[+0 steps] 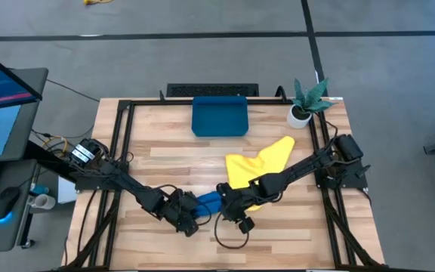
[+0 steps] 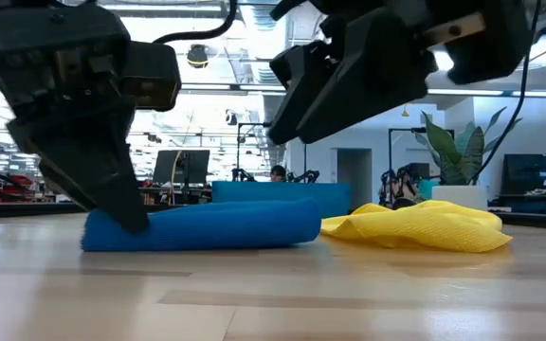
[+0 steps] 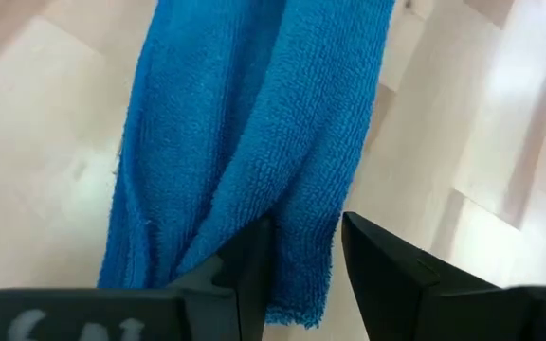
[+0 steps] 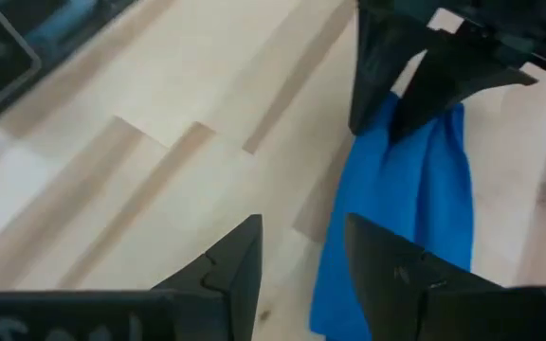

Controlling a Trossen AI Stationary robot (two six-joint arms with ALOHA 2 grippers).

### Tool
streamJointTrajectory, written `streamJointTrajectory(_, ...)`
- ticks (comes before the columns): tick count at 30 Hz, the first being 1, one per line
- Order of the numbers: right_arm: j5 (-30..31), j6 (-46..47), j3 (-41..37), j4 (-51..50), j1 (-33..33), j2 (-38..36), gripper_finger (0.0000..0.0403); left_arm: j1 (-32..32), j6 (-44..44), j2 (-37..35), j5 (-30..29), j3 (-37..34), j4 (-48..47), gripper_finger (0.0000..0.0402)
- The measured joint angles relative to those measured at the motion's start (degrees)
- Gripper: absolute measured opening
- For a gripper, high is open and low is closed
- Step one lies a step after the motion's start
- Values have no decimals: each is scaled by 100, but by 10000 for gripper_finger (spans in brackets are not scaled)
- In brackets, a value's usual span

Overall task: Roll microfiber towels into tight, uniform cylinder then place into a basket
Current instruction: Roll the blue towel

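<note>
Nearest the front edge of the wooden table (image 1: pixel 278 242), the blue towel (image 2: pixel 207 225) lies as a loose roll, flat on the boards between the two arms. At one end of the roll, the left gripper (image 3: pixel 306 260) reaches down, its fingers part open around a fold of blue cloth that sits between them. At the roll's other end, the right gripper (image 4: pixel 301 251) hangs above the bare wood with its fingers apart and nothing between them; the blue cloth lies just beside one finger, and in the level view this gripper is clear of the roll.

Just behind the blue roll, the yellow towel (image 1: pixel 259 162) lies crumpled and unrolled, one corner pointing toward the back right, with the right arm crossing over its near edge. Farther back, near the table's rear edge, sits the dark-blue basket (image 1: pixel 220 115), well apart from both towels. Beside it at the back right corner stands a small white pot with a green plant (image 1: pixel 304 102).
</note>
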Motion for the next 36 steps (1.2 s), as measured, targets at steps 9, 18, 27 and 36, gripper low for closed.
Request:
streamJointTrajectory(9,251,-392,0,-235,-42,0,210,17,110,0,25,0,0,125)
streamJointTrajectory(18,346,-481,-5,-86,-49,400,215,17,113,0,53,2,-8,125)
streamJointTrajectory(27,830,-209,15,-81,-144,645,208,17,115,-2,71,2,0,125)
streamJointTrajectory(36,821,142,37,-76,-204,831,197,13,652,-25,54,0,63,125)
